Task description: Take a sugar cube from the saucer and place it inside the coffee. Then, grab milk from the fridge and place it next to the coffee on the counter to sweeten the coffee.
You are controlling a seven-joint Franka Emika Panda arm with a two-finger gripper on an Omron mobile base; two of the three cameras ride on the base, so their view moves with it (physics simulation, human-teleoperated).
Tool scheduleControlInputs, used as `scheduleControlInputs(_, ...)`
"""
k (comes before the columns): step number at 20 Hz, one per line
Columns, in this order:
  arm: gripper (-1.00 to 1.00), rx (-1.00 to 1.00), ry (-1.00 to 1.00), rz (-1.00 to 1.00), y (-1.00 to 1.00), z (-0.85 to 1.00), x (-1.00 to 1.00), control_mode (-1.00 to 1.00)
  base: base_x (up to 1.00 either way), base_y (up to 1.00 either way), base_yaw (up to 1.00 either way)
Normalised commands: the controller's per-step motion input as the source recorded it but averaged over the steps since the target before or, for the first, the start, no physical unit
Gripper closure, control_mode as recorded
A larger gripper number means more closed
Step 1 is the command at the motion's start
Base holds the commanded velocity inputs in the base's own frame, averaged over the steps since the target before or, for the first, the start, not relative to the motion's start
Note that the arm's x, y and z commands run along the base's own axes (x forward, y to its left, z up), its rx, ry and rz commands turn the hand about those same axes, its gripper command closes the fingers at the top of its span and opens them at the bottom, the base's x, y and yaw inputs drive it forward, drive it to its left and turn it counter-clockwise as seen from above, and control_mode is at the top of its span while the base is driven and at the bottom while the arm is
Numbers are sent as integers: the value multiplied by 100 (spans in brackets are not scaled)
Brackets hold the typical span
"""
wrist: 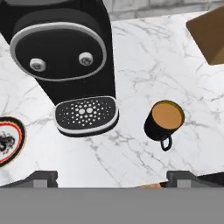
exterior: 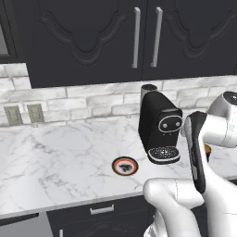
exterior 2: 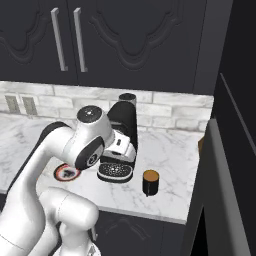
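Our hand (wrist: 111, 181) hangs above the desk (wrist: 166, 61) with its jaws spread as wide as they go and nothing between them; only the two dark fingertips (wrist: 41, 178) rise at the bottom of the hand view. We judge it is held high and open like this either to come down on a sugar cube or because a cube has just been let go, and the pictures do not settle which.

Below it the black mug of coffee (wrist: 163, 120) stands upright on the marble, its handle turned toward the hand, just beside the coffee machine's perforated drip tray (wrist: 86, 115) and apart from it. The mug is full nearly to the rim with light brown liquid; we see no cube floating in it, though one could have sunk.

Our saucer (exterior: 125, 165) lies flat on the desk on the other side of the drip tray, near the front edge. Its white centre shows a dark pattern, and we cannot tell whether any sugar cube sits on it.

At the right of the right base view stands a tall grey door edge (exterior 2: 220, 190), probably the fridge. We see no milk on the desk yet.
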Motion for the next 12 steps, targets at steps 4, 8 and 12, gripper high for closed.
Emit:
scheduleControlInputs(4,-100,-12,-14,0,100,75,-4,-100,0,0,0)
scheduleControlInputs(8,-100,0,-1,0,82,81,0,-100,0,0,0)
scheduleControlInputs(12,-100,1,1,0,6,9,0,-100,0,0,0)
